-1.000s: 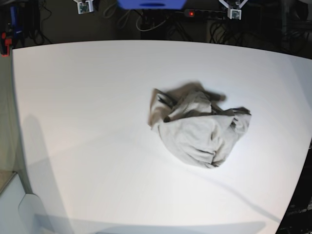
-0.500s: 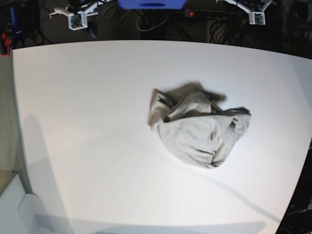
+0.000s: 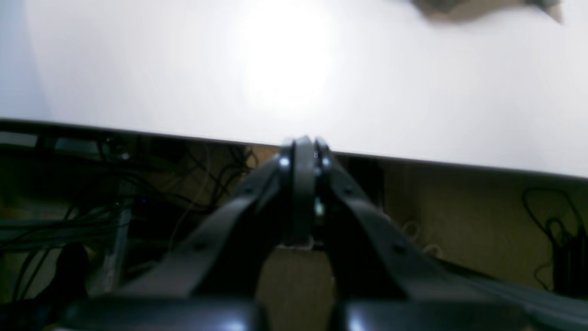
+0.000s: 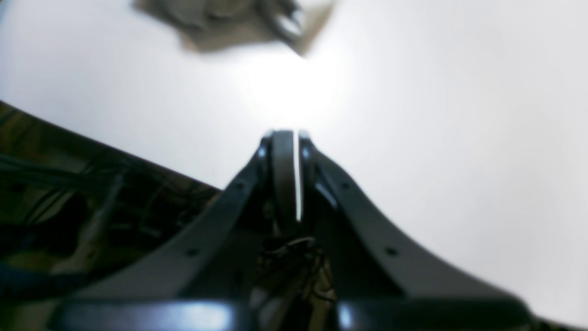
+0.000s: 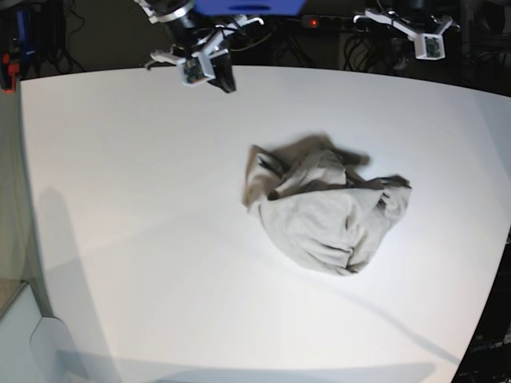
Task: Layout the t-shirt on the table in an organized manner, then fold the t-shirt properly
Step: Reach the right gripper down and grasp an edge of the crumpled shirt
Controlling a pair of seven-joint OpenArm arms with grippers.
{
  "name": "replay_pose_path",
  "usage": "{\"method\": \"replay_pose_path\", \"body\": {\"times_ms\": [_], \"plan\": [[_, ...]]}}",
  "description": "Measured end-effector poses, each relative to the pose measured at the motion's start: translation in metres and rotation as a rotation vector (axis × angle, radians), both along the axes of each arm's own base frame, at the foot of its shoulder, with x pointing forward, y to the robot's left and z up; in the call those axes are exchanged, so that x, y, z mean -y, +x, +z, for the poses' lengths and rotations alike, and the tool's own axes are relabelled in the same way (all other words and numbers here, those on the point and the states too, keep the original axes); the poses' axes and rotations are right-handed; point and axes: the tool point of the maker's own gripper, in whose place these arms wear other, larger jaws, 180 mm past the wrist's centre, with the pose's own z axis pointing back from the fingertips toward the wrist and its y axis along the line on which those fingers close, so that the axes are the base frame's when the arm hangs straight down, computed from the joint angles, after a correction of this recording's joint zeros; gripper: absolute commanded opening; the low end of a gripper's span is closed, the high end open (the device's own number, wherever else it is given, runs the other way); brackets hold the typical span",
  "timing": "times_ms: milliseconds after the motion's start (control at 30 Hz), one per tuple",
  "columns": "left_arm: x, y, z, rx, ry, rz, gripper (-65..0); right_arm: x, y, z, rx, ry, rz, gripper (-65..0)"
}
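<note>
While the t-shirt [image 5: 327,209] lies crumpled right of centre on the table [image 5: 128,207], the right gripper [image 5: 226,81] hangs over the far edge, jaws pressed together, and the left gripper [image 3: 301,146], likewise closed and empty, sits beyond it.

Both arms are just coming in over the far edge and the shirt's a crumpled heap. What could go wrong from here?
1. The t-shirt is bunched with layers overlapping, so a pinch may catch several at once and drag the heap instead of spreading it.
2. The left gripper and right gripper are both shut; descending like that would push cloth across the table.
</note>
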Motion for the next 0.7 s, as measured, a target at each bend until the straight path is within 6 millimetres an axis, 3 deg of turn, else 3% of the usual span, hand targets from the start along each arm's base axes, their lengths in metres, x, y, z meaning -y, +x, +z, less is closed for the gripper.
{"method": "replay_pose_path", "body": {"times_ms": [200,333,500,633,700], "plan": [[-0.001,0.008,0.003,0.021,-0.002,0.006,-48.8,-0.036,0.023,0.013,0.027,0.0,0.121,-50.8],[0.0,0.019,0.006,0.056,-0.072,0.046,-48.8,-0.053,0.04,0.027,0.079,0.003,0.176,-45.5],[-0.032,0.029,0.018,0.108,-0.08,0.145,-48.3,-0.061,0.068,0.046,0.131,0.005,0.168,-43.8],[-0.04,0.04,0.024,0.141,-0.08,0.158,-48.1,-0.063,0.086,0.056,0.152,-0.013,0.17,-43.5],[-0.041,0.04,0.026,0.148,-0.075,0.16,-45.1,-0.066,0.095,0.063,0.165,-0.013,0.174,-43.1]]}}
